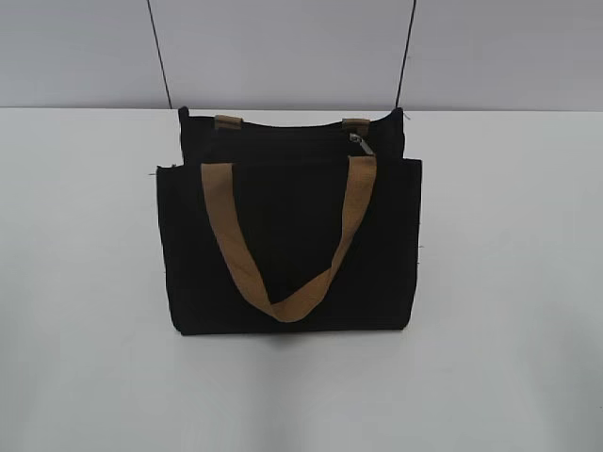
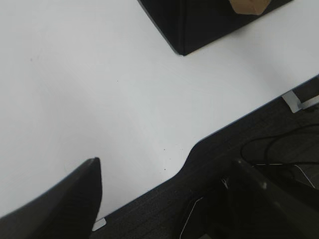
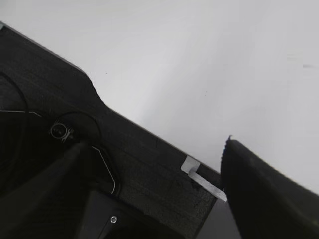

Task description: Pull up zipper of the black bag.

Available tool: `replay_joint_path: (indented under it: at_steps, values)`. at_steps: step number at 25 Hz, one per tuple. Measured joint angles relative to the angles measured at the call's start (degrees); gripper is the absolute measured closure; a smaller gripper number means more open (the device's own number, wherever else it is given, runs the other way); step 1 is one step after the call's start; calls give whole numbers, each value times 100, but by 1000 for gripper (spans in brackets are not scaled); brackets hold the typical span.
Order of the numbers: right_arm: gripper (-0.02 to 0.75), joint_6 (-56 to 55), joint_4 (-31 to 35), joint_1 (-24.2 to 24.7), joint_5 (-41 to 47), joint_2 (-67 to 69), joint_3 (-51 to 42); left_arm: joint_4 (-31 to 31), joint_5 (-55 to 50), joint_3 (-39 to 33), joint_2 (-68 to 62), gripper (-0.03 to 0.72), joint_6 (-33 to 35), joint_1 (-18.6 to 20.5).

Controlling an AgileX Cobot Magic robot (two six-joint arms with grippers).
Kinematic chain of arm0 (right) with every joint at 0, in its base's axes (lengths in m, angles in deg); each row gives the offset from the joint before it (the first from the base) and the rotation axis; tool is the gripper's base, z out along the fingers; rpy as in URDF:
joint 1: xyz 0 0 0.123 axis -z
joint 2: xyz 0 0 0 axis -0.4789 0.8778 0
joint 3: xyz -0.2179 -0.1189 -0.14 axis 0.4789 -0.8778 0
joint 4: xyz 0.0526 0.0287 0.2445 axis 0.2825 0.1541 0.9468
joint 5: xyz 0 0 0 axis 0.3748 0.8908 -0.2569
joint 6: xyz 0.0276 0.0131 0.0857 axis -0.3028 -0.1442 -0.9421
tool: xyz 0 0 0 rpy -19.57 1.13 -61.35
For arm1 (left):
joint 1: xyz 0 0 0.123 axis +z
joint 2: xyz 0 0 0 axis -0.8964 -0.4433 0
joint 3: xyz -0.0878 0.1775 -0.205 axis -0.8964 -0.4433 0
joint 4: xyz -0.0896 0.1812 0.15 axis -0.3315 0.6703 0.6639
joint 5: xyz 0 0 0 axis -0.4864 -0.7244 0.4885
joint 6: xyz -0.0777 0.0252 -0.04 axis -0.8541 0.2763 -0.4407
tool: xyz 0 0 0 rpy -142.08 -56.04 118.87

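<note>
Zipper [image 1: 292,130]: dark line along the bag's top edge, far side from the camera. Small silvery-grey pull tab [image 1: 359,141] sits near the right end, just beside the right handle root. Whether the teeth are closed along the run cannot be told; black on black.

Bag [image 1: 290,231]: rectangular black fabric tote, matte weave, stands upright mid-table, front pocket panel facing the camera. Likely posed so to keep the top edge reachable from both sides. Front handle [image 1: 283,301]: tan webbing, flat and limp, droops in a V over the pocket. Rear handle shows only as two tan stubs at the top edge.

Table [image 1: 85,282]: smooth white, matte.

Left gripper [image 2: 164,199]: dark fingers spread wide, nothing between; it hangs over the table's near edge, the bag's corner well apart at the top of the left wrist view. Right gripper [image 3: 149,189]: likewise spread, empty, over the near edge with cables below; no bag in its view.

Judgement: task not yet begun. One arm should steady the fabric, the other pinch the tab; the tab is tiny, a miss is plausible.
</note>
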Motion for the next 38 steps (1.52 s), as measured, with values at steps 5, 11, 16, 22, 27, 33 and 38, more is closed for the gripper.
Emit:
replay_joint_path:
  at_steps: [5, 11, 16, 22, 27, 33, 38]
  values:
    - [133, 0, 7, 0, -97, -111, -12, 0, 338, -381, 726, 99, 169, 0]
    - [141, 38, 40, 0, -633, -111, -246, 0, 487, -442, 763, 101, 223, 0]
    - [141, 44, 45, 0, -679, -111, -254, 0, 491, -447, 763, 101, 228, 0]
    - [142, 44, 45, 0, -689, -111, -254, 0, 491, -447, 763, 101, 228, 6]
    - [142, 44, 59, 570, -689, -115, -254, 0, 491, -447, 907, 118, 228, 596]
    - [142, 48, 59, 2192, -702, -564, -254, 0, 491, -447, 1295, 125, 228, 1921]
    - [142, 48, 59, 3030, -702, -1423, -254, 0, 491, -447, 1728, 125, 228, 2807]
